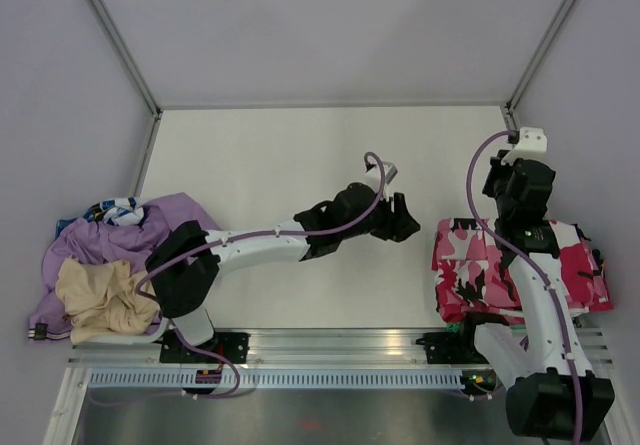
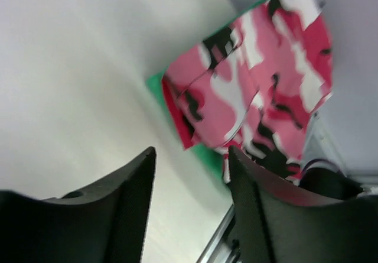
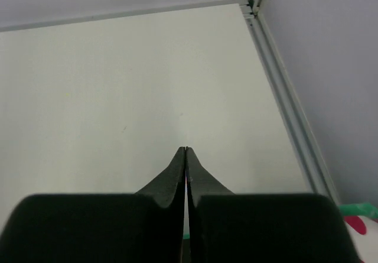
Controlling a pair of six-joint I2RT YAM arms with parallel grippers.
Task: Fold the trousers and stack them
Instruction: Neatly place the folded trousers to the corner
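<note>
- At the far left of the table (image 1: 300, 155) lies a heap of other clothes: a lilac garment (image 1: 175, 215) with a beige garment (image 1: 100, 295) on top of it, and a small patterned piece (image 1: 115, 209) at the heap's far edge. It is well apart from the work and blocks nothing.
- The left gripper (image 1: 398, 223) hangs over the middle of the table with its fingers (image 2: 124, 192) apart and nothing between them. It points toward the folded pile.
- The trousers (image 1: 470, 260) sit at the right near edge as a compact folded bundle. They rest on green cloth (image 2: 155, 84) that peeks out beneath them.
- The fold looks done and the bundle placed, so the step in hand is probably pulling clear. To do it well, each arm should rise straight up before swinging away, so that no fingertip drags a layer open.
- The right gripper (image 3: 186, 152) has its fingertips pressed together on nothing and looks out over bare table beyond the bundle.
- In the top view the right arm (image 1: 540, 305) crosses above the trousers. That is the main obstruction, because a low sweep homeward could catch the top fold.
</note>
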